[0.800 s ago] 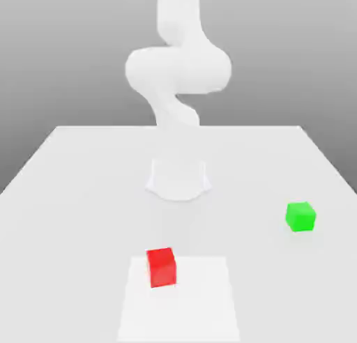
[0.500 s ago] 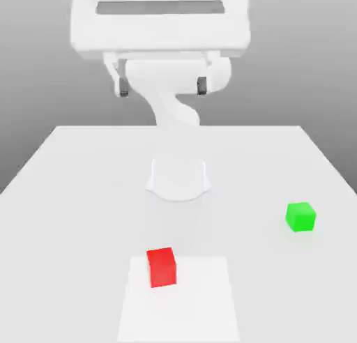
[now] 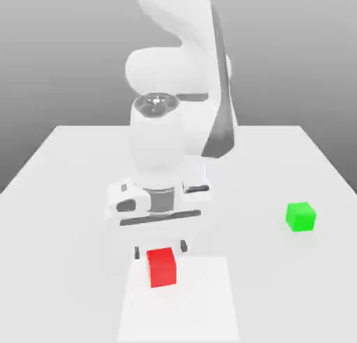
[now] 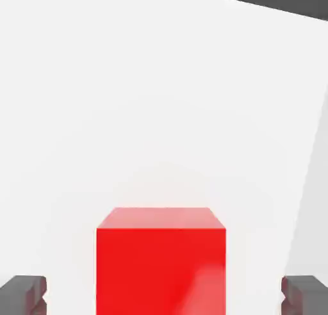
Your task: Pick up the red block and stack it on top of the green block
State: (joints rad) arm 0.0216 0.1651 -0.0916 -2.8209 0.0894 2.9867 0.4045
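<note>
Down from high above the table (image 3: 77, 167), the gripper (image 3: 161, 249) has dropped to just over the red block (image 3: 162, 267), which sits near the front edge, left of centre. Its fingers (image 4: 23, 293) stand wide apart, one either side of the cube without touching, apparently to straddle it for a grasp. Well apart, near the right edge, the green block (image 3: 300, 217) waits as the stacking base.

Not much else around tbh. There's a big flat matte white tabletop (image 3: 63, 195) spreading out on all sides underneath the jaws. A slightly brighter white square patch (image 3: 202, 307) is laid flat on it, starting just below the jaws and running off toward the exterior view's near edge. Well behind the jaws is a plain grey backdrop (image 3: 56, 56).
</note>
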